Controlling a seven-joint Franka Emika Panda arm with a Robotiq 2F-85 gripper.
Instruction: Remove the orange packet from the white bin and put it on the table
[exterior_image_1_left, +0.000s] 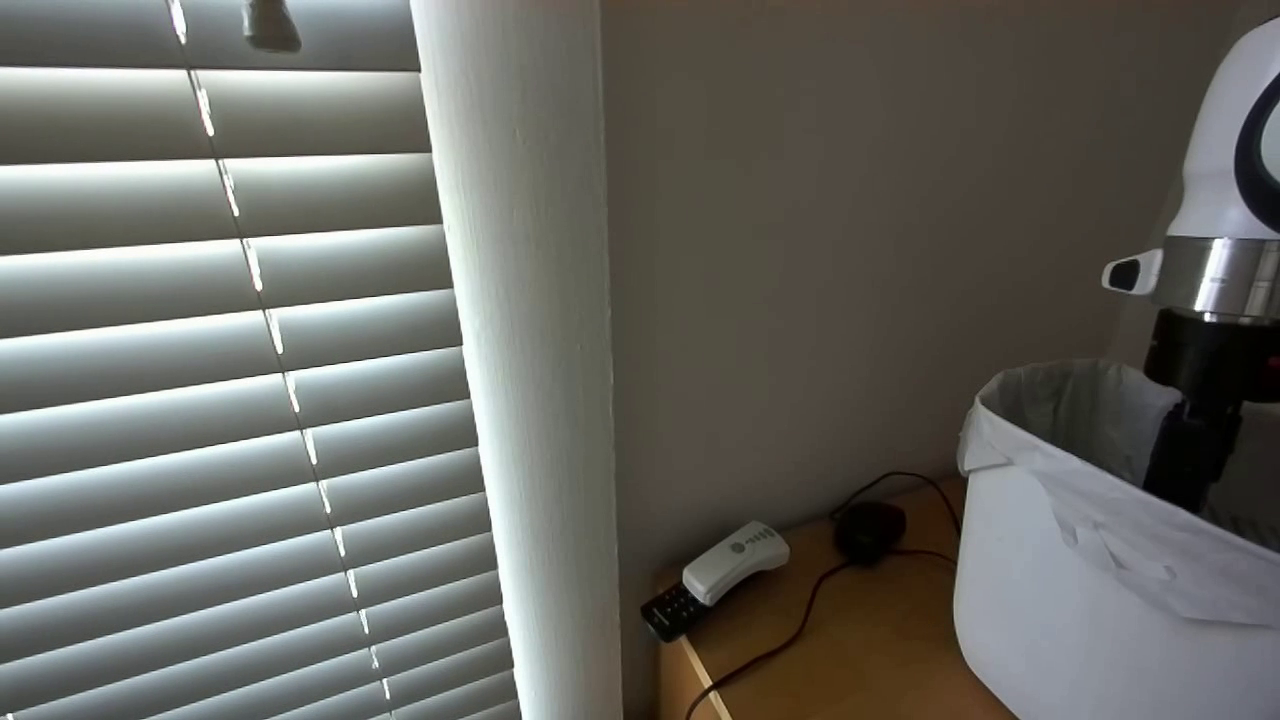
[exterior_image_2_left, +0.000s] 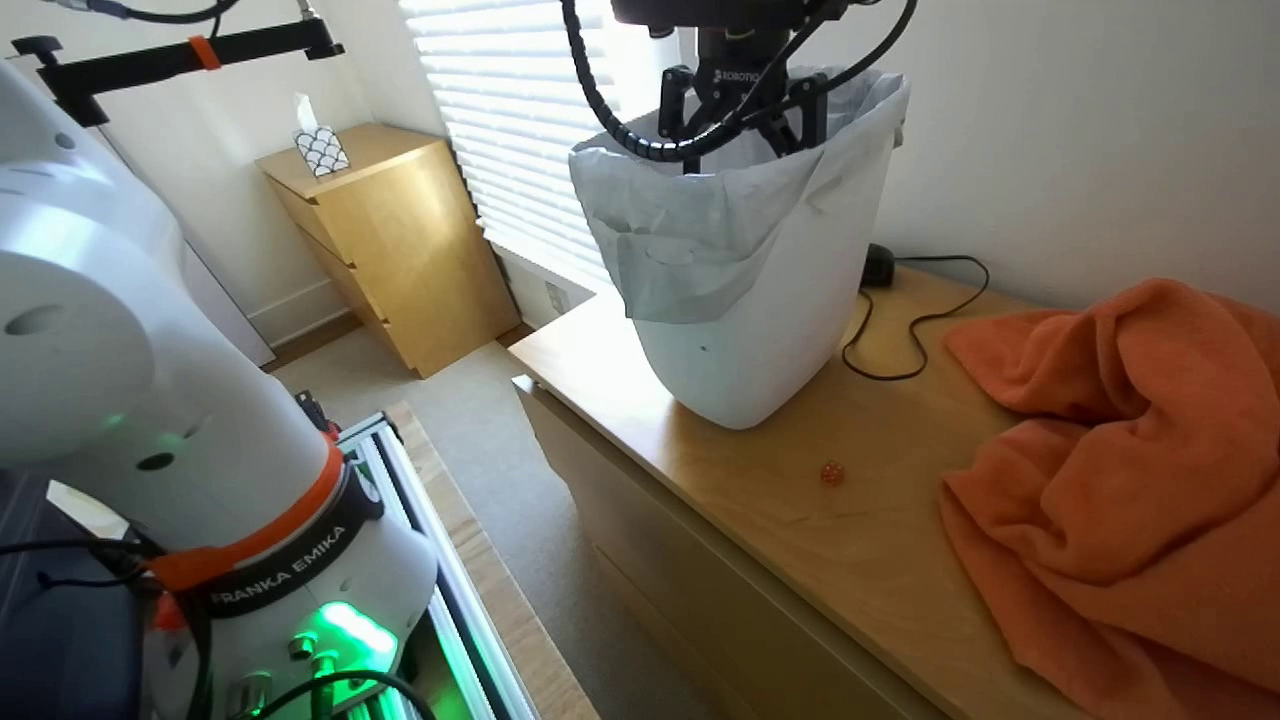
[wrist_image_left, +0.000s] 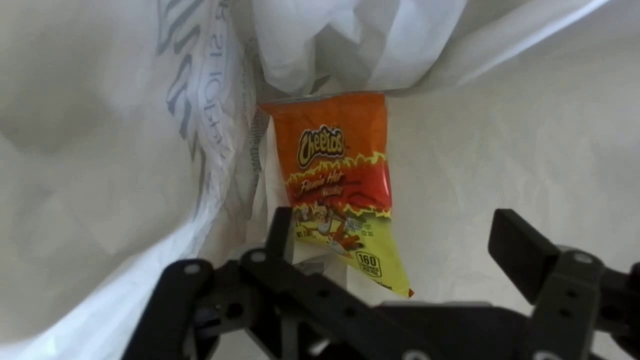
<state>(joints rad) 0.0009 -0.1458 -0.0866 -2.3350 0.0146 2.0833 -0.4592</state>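
The orange packet (wrist_image_left: 340, 185), an orange, red and yellow Cheetos bag, lies inside the white bin among the liner's folds. It shows in the wrist view only; the bin wall hides it in both exterior views. The white bin (exterior_image_1_left: 1100, 600) (exterior_image_2_left: 740, 370) stands on the wooden table (exterior_image_1_left: 860, 660) (exterior_image_2_left: 850, 570) with its liner folded over the rim. My gripper (wrist_image_left: 392, 235) (exterior_image_1_left: 1195, 460) (exterior_image_2_left: 745, 130) points down into the bin's mouth. Its fingers are wide apart with nothing between them. The left finger overlaps the packet's left edge in the wrist view; I cannot tell the depth between them.
A crumpled orange cloth (exterior_image_2_left: 1130, 480) and a small orange-red object (exterior_image_2_left: 832, 473) lie on the table. A black device (exterior_image_1_left: 870, 530) (exterior_image_2_left: 878, 265) with a cable is behind the bin. A white remote (exterior_image_1_left: 735, 560) and a black remote (exterior_image_1_left: 675, 612) lie near a table corner.
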